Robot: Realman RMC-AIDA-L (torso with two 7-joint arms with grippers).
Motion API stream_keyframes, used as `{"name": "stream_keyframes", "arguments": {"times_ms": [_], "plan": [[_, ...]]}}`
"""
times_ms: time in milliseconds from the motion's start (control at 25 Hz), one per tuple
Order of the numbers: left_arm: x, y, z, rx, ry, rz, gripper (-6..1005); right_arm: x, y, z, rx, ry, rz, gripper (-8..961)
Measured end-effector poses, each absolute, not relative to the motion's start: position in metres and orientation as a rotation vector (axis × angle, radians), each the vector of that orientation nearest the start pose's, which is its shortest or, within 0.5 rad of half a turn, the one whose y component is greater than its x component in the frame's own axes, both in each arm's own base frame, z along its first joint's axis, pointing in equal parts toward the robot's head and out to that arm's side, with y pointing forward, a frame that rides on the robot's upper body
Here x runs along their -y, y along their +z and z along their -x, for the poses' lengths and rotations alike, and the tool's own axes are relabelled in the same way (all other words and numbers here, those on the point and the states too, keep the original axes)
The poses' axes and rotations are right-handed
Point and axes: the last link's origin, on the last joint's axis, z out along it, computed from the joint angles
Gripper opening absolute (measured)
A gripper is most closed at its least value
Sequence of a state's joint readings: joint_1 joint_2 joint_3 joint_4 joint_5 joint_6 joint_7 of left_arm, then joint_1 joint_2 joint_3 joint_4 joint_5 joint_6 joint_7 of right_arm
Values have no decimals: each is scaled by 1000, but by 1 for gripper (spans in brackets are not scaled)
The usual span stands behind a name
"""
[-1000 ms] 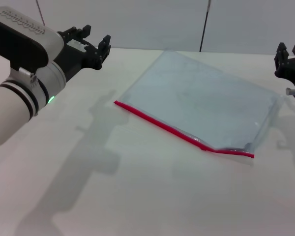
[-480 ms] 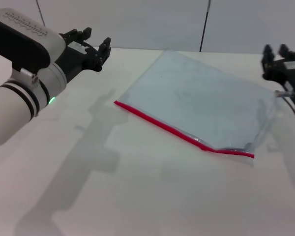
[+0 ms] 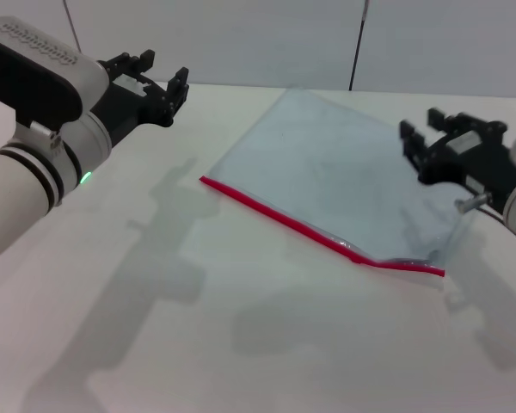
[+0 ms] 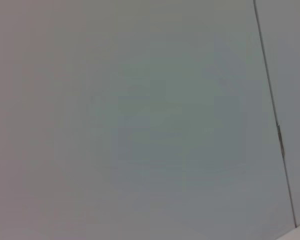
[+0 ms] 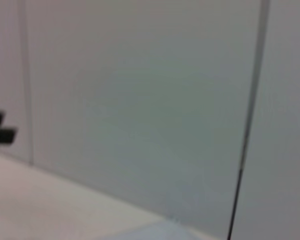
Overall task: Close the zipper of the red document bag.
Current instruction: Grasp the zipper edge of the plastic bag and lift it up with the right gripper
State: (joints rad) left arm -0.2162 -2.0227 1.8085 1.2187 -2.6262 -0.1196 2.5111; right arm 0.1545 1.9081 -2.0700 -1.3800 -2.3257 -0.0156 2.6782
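table (image 3: pixel 241 344) open around zipper (image 3: pixel 310 231) | right hand (image 3: pixel 420 142) above bag

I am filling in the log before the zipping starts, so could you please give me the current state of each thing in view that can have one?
red document bag: lying flat on the table, held by neither gripper.
zipper: along the bag's near edge, kinked near its right end; open or closed cannot be told.
left gripper: open, empty, in the air left of the bag.
right gripper: open, empty, above the bag's right part.
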Motion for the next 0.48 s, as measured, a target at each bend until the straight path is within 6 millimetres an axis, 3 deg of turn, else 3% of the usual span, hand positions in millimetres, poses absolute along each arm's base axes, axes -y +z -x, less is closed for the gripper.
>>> {"name": "stream_keyframes", "arguments": {"times_ms": [480], "plan": [[-380,8,218,411,-412,1906,489,-310,-39,-212,-365,12,2373,383]]}}
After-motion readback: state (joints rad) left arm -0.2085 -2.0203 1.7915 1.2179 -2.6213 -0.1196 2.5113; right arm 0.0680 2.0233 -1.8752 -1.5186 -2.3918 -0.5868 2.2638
